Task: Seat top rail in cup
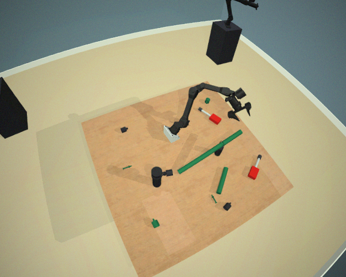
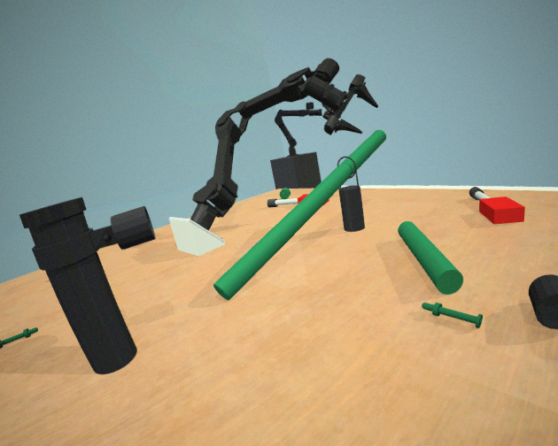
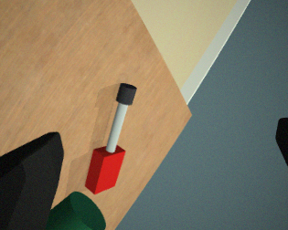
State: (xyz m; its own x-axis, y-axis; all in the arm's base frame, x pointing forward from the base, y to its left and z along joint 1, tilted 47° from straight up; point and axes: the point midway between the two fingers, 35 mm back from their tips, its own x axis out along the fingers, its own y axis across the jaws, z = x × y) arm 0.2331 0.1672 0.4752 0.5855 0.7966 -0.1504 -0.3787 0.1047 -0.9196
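Observation:
The long green rail [image 1: 202, 157] [image 2: 283, 234] slants through the wire ring of the loop cap [image 2: 345, 157] on the short black post [image 1: 218, 151] [image 2: 352, 208]. Its near end is low, outside the black rail-end cup [image 1: 169, 172] [image 2: 131, 227], with a gap between them. The cup hangs on the brace band [image 2: 65, 249], just under the cap of the big post [image 1: 156, 181] [image 2: 89, 307]. My gripper [image 1: 244, 117] [image 2: 369, 119] [image 3: 175, 137] is wide open and empty, near the rail's raised far end and not touching it. A green round end [image 3: 81, 214] shows beside the left finger.
A red block with a white stem [image 1: 215, 118] [image 3: 105, 171] lies beyond the rail; another [image 1: 253, 172] [image 2: 501, 210] is at the right. A short green bar [image 1: 222, 180] [image 2: 430, 258], a bolt [image 1: 213, 199] [image 2: 452, 314] and a black cup [image 1: 227, 206] [image 2: 553, 302] lie on the near side.

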